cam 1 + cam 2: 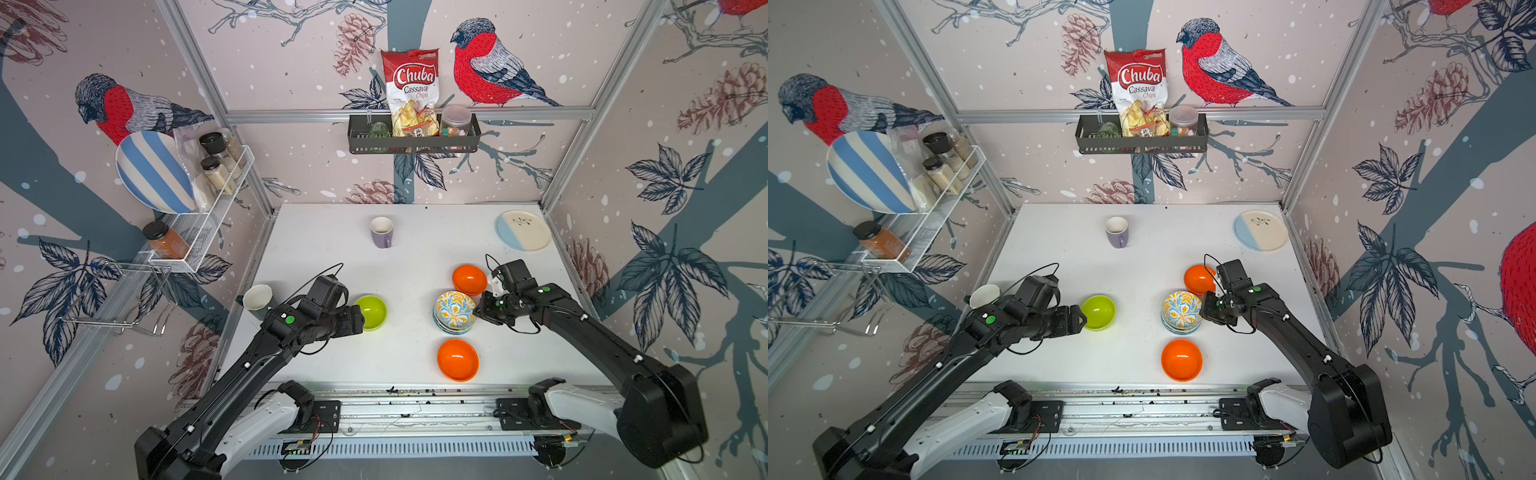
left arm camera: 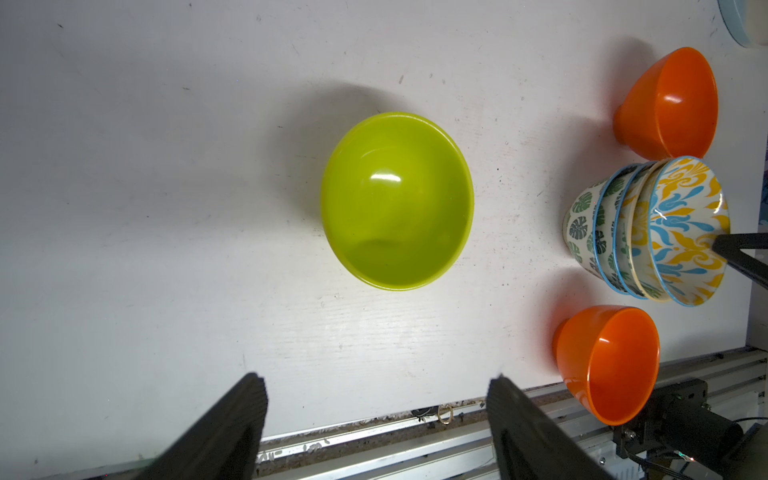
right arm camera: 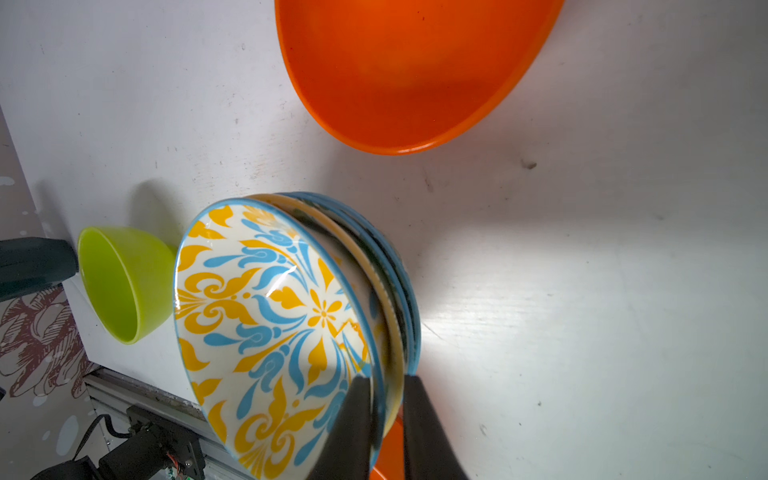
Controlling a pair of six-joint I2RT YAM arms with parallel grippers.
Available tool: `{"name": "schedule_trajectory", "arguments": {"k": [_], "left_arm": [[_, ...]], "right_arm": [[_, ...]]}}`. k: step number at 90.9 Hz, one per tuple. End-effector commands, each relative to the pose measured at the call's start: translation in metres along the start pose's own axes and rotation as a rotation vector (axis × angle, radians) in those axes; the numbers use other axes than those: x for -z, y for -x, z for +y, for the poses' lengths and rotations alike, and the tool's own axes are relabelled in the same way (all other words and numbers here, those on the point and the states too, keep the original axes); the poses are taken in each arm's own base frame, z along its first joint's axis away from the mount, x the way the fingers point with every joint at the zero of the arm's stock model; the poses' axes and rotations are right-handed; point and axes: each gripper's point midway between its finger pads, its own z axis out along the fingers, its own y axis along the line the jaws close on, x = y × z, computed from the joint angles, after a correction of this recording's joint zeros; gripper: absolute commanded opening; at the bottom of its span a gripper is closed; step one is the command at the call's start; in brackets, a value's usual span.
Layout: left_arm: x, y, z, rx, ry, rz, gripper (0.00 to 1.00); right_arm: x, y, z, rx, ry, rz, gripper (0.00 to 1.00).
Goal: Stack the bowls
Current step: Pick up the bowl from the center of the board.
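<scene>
The R hand (image 3: 384, 382) is part open around the rim of the top flower bowl (image 1: 454, 311), which sits on a pile of bowls (image 2: 582, 216) on the right side of the counter (image 1: 332, 257). The L hand (image 2: 376, 379) is spread wide & holds nothing, just beside the green bowl (image 2: 397, 201), which sits alone w/ its open side up. The far orange bowl (image 1: 469, 279) & the near orange bowl (image 1: 458, 359) sit close to the pile, one behind & one in front.

Bullfinch-and-pinecone wallpaper (image 1: 490, 70) covers the walls, framed by aluminium rails (image 1: 291, 116). A black wall basket (image 1: 415, 146) and a white wire shelf (image 1: 208, 232) hang above the white table (image 1: 324, 257).
</scene>
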Motion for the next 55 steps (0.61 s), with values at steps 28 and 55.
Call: {"name": "schedule_trajectory", "arguments": {"k": [28, 55], "left_arm": [[0.000, 0.004, -0.002, -0.008, 0.000, -0.019, 0.85], [0.001, 0.003, -0.001, -0.007, 0.003, -0.021, 0.85]], "right_arm": [[0.004, -0.003, -0.004, 0.006, -0.033, 0.009, 0.17], [0.047, -0.004, 0.010, 0.016, 0.001, -0.059, 0.44]]}}
